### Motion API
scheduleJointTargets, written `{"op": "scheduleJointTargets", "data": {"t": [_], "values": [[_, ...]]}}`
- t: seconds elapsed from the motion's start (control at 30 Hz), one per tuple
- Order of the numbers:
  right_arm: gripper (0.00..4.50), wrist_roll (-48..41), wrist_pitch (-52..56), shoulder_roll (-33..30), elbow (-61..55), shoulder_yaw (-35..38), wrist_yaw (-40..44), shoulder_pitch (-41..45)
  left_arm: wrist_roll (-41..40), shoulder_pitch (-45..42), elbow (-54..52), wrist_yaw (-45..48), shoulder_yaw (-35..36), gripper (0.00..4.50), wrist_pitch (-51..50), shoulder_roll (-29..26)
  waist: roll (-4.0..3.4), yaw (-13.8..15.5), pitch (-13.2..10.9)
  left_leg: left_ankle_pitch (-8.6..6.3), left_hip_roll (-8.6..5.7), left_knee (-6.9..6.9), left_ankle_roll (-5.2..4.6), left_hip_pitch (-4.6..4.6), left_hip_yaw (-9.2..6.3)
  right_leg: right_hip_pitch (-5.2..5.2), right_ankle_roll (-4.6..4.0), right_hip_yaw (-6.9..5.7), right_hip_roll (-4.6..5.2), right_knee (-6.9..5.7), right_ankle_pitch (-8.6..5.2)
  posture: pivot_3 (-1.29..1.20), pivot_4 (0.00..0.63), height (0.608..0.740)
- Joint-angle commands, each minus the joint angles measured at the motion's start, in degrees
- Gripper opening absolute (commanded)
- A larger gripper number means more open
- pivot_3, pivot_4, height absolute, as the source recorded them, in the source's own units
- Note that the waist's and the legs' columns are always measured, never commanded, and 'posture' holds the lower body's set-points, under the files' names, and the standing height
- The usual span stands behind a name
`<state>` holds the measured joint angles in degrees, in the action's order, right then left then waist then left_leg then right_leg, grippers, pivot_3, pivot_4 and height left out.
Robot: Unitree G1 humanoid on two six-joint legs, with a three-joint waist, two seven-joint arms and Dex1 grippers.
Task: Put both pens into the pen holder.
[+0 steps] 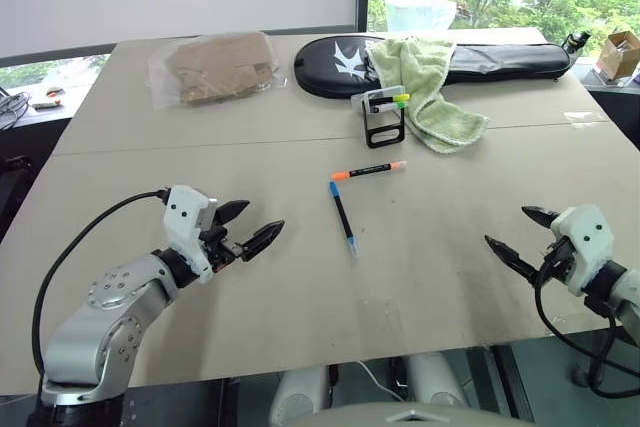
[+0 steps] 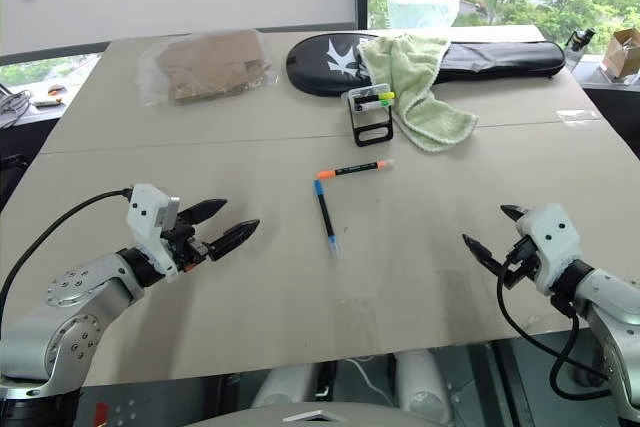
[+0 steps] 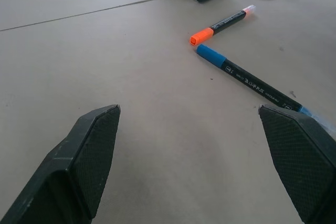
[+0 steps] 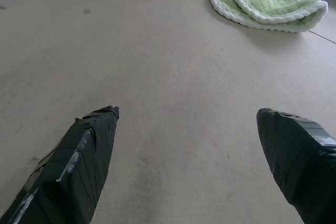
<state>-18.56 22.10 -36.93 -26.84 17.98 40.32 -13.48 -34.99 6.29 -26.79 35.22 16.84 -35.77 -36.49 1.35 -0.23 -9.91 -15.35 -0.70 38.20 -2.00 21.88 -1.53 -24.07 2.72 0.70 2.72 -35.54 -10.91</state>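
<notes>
The blue pen (image 1: 343, 217) and orange pen (image 1: 368, 170) are lying at table (image 1: 200, 157) centre, caps nearly meeting. At twelve o'clock the pen holder (image 1: 383, 116) is standing against a green towel (image 1: 425, 87) draping the black case (image 1: 330, 65). Left gripper (image 1: 250, 230) and right gripper (image 1: 522, 237) are hovering wide open, empty.

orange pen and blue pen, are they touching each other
Apart. The left wrist view shows a narrow strip of bare table between the orange pen's cap end and the blue pen's cap end.
</notes>
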Motion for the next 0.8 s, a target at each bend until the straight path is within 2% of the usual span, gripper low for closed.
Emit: {"op": "scheduleJointTargets", "data": {"t": [0.03,0.13,0.23,0.43,0.6,0.8], "values": [[4.50,-2.33,5.09,-1.23,-5.62,-3.31,-0.74,3.48,-0.82,0.45,-2.61,0.92,0.79,4.40,1.08,-0.26,0.00,-0.24,0.00,0.00,0.00,0.00,0.00,0.00,0.00,0.00,0.00,0.00,0.00,0.00,0.00,0.00,0.150,0.740],[4.50,-8.66,18.36,-2.99,-13.33,-10.62,-0.92,10.73,-1.51,1.12,-4.10,1.47,0.93,4.40,1.09,-0.28,-0.02,-0.78,-0.04,0.00,0.11,0.00,0.00,-0.04,0.12,-0.06,-0.02,0.12,0.16,-0.02,0.02,0.00,0.150,0.740],[4.50,-12.17,25.53,-0.62,-14.20,-16.21,-3.02,18.43,-0.20,1.90,-4.42,2.52,0.22,4.40,2.50,-0.65,-0.01,-0.24,-0.03,0.00,0.17,0.00,0.00,-0.04,-0.04,-0.05,-0.03,-0.12,0.08,-0.04,0.02,0.00,0.150,0.740],[4.50,-8.49,31.96,3.78,-6.80,-30.98,-5.12,31.51,0.02,3.32,-4.70,5.40,-0.11,4.40,4.85,-1.01,0.03,-0.10,-0.02,0.00,0.04,0.00,0.01,0.15,-0.03,-0.15,-0.15,-0.16,0.03,0.03,0.09,0.00,0.150,0.740],[4.50,-9.33,39.45,11.82,3.66,-34.10,-7.98,40.48,0.41,3.99,-3.45,6.39,0.92,4.40,6.04,-1.60,0.02,-0.24,-0.03,0.00,-0.04,0.01,0.00,0.18,-0.03,-0.18,-0.27,-0.16,0.13,0.03,0.17,0.00,0.150,0.740],[4.50,-7.43,41.42,17.93,12.07,-37.28,-9.73,42.62,-0.17,5.43,-3.64,7.98,2.07,4.40,7.38,-2.00,0.02,-0.49,-0.01,0.00,-0.04,-0.04,0.00,0.19,-0.09,-0.20,-0.29,-0.22,0.10,0.02,0.18,0.00,0.150,0.740]]}}
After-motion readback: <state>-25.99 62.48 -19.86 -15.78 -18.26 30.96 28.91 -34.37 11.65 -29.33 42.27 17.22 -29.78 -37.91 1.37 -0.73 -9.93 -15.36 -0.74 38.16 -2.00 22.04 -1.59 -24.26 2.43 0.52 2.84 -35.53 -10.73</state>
